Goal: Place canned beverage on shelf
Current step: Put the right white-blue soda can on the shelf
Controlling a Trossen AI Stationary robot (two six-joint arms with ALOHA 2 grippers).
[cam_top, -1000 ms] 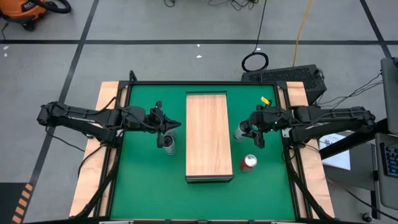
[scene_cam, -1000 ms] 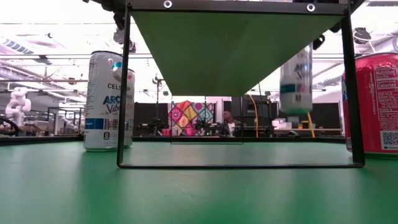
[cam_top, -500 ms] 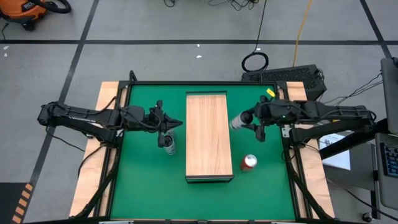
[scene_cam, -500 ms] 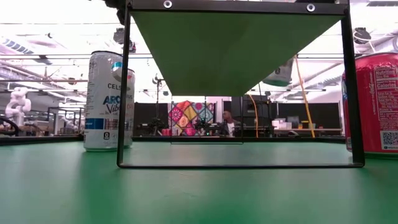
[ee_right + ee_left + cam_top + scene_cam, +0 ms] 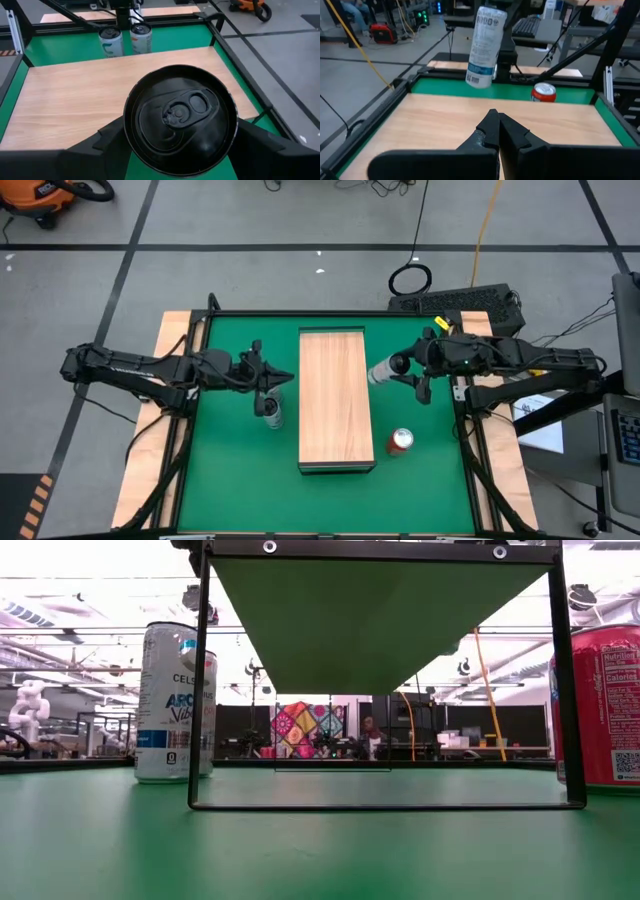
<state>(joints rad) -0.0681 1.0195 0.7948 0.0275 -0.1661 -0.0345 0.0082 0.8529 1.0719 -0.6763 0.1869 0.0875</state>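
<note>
The shelf [image 5: 335,395] is a long light-wood board on a dark frame in the middle of the green table. My right gripper [image 5: 397,367] is shut on a white canned beverage [image 5: 482,47], which hangs tilted in the air just off the shelf's right edge. Two more cans [image 5: 111,41] [image 5: 141,39] stand upright on the table left of the shelf. A red can [image 5: 401,441] stands right of it, nearer the front. My left gripper [image 5: 283,378] hovers shut and empty above the two left cans. My right gripper pinches the white can's side wall [image 5: 131,131] between its two fingers [image 5: 107,140], one on each side, close below the dark top [image 5: 180,115]. The fingers come from the table's right side, slanting down. The can hangs clear of table and shelf, bottom tipped toward the shelf.
The shelf top [image 5: 470,117] lies bare. In the low view the two left cans [image 5: 175,700] and the red can [image 5: 610,705] stand on either side of the shelf's dark frame [image 5: 198,680]. Wooden borders and a black rail edge the table [image 5: 215,470].
My right gripper has risen with the white can, lifting it well above the table. The can has tipped from near upright to slanting, its bottom swinging toward the shelf. In the low view it has gone up out of sight.
</note>
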